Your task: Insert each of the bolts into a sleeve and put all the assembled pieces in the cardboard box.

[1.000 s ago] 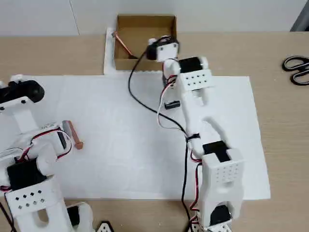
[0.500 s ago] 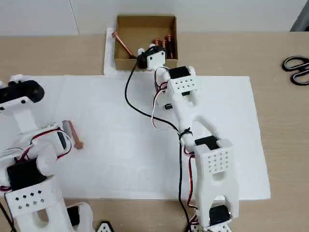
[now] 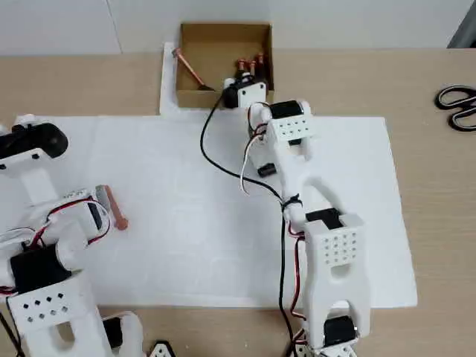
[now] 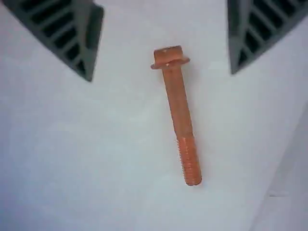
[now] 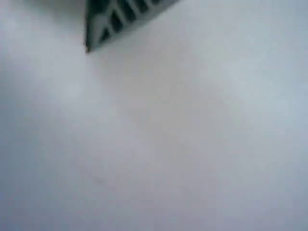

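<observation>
Looking down from the high view: an open box (image 3: 225, 27) on the desk (image 3: 387, 74), touching the far edge of a white sheet (image 3: 186, 245). Inside the box, against its right wall, a cluster of copper pieces (image 3: 251, 65), too small to tell bolt from sleeve. Against its left wall, one long piece (image 3: 190, 68), leaning with its head at the rim. Right pincer (image 3: 241, 94) poised at the box's near wall, by the right corner; how wide it gapes, impossible to tell. Well away from the box, on the sheet toward the near left, a bare bolt (image 3: 114, 207) lying flat, with the left pincer (image 3: 103, 204) over it. Far right of the box, scissors (image 3: 456, 105) on bare desk.

Turning to the left wrist view: the bolt flat on the sheet between two dark ribbed fingers (image 4: 72, 33), spread wide and touching nothing. Flanged head nearest the tips, threaded end pointing away.

Ending with the right wrist view: a dark ribbed corner of the pincer above a plain white, blurred surface; gripping state impossible to tell.
</observation>
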Robot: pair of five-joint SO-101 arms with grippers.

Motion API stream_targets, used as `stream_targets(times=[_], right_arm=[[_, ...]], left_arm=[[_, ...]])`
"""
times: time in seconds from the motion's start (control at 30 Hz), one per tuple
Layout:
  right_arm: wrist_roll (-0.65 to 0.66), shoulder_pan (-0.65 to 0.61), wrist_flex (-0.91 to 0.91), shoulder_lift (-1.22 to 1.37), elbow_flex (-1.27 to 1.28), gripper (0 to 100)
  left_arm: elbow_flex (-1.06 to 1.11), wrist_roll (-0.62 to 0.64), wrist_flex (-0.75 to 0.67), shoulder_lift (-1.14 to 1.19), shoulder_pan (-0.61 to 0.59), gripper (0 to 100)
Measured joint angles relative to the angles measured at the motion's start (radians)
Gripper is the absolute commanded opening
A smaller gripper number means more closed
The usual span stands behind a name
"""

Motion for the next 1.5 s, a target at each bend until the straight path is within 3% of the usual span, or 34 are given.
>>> stream_targets(times=[0.33,0.6,0.83,1.23,1.5], right_arm=[[-0.041,0.005,0.089,-0.049,0.0,23.6],[-0.356,0.072,0.146,-0.232,0.0,23.6],[-0.658,0.058,0.242,-0.365,0.0,23.4],[-0.736,0.037,0.264,-0.322,0.005,23.5],[-1.163,0.037,0.187,-0.178,0.005,23.5]], left_arm=[[0.0,0.0,0.0,0.0,0.0,17],[0.0,0.0,0.0,0.0,0.0,17],[0.0,0.0,0.0,0.0,0.0,17],[0.0,0.0,0.0,0.0,0.0,17],[0.0,0.0,0.0,0.0,0.0,17]])
